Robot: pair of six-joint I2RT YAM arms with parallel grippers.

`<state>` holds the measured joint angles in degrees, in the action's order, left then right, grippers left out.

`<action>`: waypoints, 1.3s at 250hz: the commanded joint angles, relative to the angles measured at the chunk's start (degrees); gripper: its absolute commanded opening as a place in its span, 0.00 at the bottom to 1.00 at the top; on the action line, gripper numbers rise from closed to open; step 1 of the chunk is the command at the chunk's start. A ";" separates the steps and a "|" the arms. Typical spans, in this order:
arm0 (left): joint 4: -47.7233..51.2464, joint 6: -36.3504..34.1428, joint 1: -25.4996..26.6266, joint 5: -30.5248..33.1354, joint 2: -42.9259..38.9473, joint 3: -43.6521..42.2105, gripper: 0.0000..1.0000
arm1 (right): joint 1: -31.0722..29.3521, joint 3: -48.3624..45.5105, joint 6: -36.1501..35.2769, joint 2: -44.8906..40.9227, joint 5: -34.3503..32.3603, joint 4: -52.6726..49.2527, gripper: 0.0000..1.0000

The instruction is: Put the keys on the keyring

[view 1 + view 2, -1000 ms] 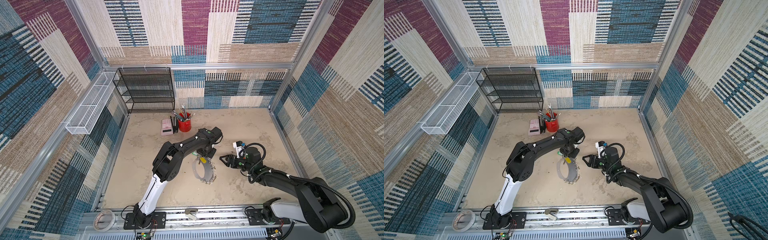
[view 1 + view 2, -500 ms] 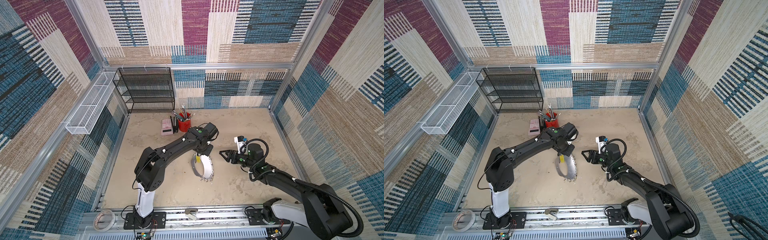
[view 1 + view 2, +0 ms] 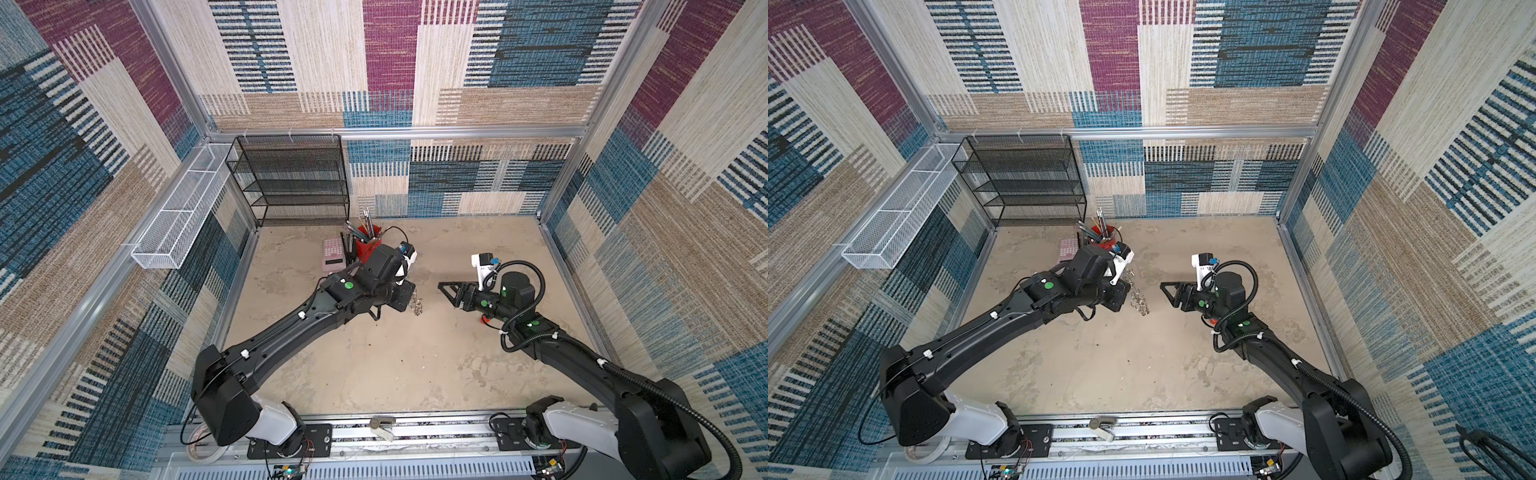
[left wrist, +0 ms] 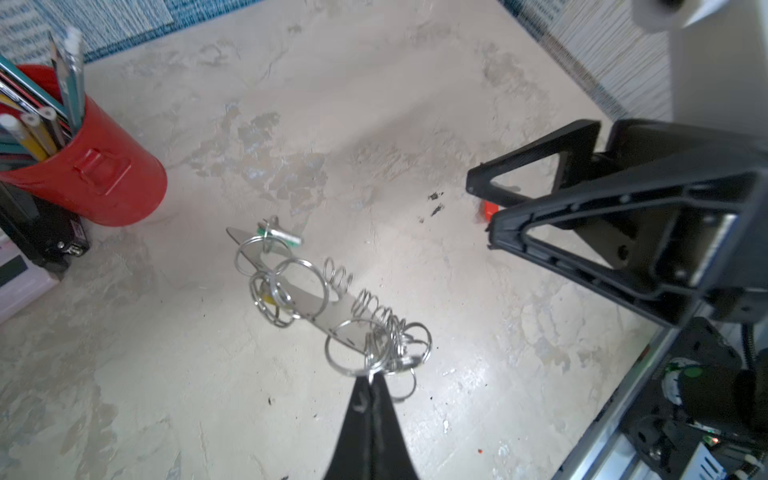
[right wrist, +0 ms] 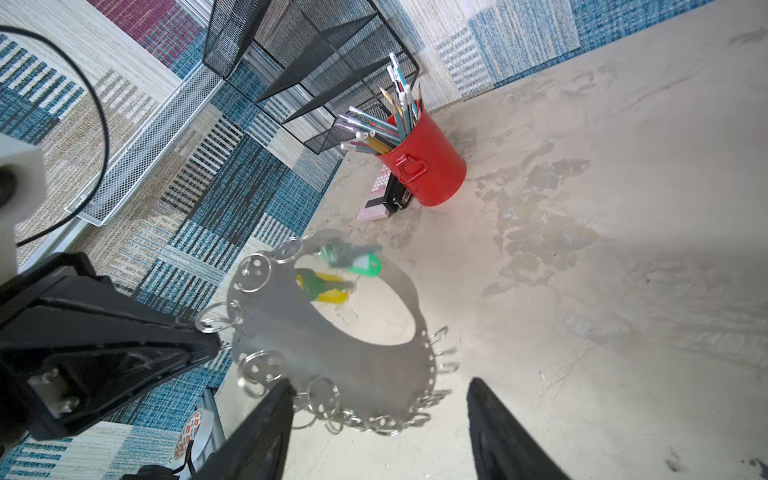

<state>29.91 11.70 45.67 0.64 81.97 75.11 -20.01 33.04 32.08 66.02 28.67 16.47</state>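
My left gripper (image 4: 370,379) is shut on a split ring of the keyring (image 4: 316,307), a grey curved band edged with silver rings, and holds it off the table. In both top views the keyring's rings (image 3: 417,305) (image 3: 1140,301) hang beside the left gripper (image 3: 409,296). Two of the keys hang on it, one green-tagged (image 5: 361,262) and one yellow-tagged (image 5: 332,296). My right gripper (image 5: 378,384) stands open and empty, facing the keyring (image 5: 332,349) at close range. A red-tagged key (image 3: 484,320) (image 4: 486,210) lies on the table under the right wrist.
A red pencil cup (image 3: 368,245), a pink calculator (image 3: 332,255) and a black stapler (image 5: 397,193) stand behind the left gripper. Against the back wall stands a black mesh shelf (image 3: 291,183), and a white wire basket (image 3: 183,212) hangs on the left wall.
The left arm has lifted the keyring off the table and drawn it back toward the pencil cup. The right gripper has moved farther from the front edge and stayed open.
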 commanded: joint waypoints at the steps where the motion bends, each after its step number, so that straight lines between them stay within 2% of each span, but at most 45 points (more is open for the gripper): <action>1: -8.96 -1.60 -0.51 -1.63 -1.38 -1.72 0.00 | -0.12 0.76 -0.65 -0.39 2.13 0.91 0.68; 84: -16.46 -0.01 -2.60 -10.19 -3.43 -6.13 0.00 | -0.17 0.72 -1.91 -3.12 9.12 3.89 0.63; 103: -17.12 0.16 -2.93 -10.69 -3.88 -7.04 0.00 | -0.14 0.97 -2.31 -3.50 11.00 4.73 0.56; 130: -18.23 -0.44 -3.27 -14.69 -3.80 -7.69 0.00 | -0.56 1.35 -3.53 -4.30 13.17 6.30 0.55; 188: -23.15 -2.20 -4.36 -18.59 -4.63 -9.88 0.00 | -1.25 3.82 -5.64 -2.90 16.95 8.58 0.43; 228: -26.54 -3.65 -4.74 -20.42 -6.42 -11.95 0.00 | -3.24 5.32 -6.93 -1.87 17.78 8.47 0.42; 255: -27.42 -4.36 -4.83 -22.00 -7.60 -12.84 0.00 | -4.90 6.39 -8.64 -1.38 17.42 6.88 0.46; 281: -28.13 -5.58 -4.89 -24.27 -8.91 -13.83 0.00 | -5.26 7.02 -9.52 -1.24 16.65 6.39 0.47; 325: -28.47 -9.12 -5.05 -24.39 -10.68 -15.00 0.00 | -5.24 8.19 -11.33 -1.24 15.65 4.94 0.45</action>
<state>5.48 6.96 40.73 -21.67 72.42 60.80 -25.15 40.38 22.61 64.69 45.19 21.65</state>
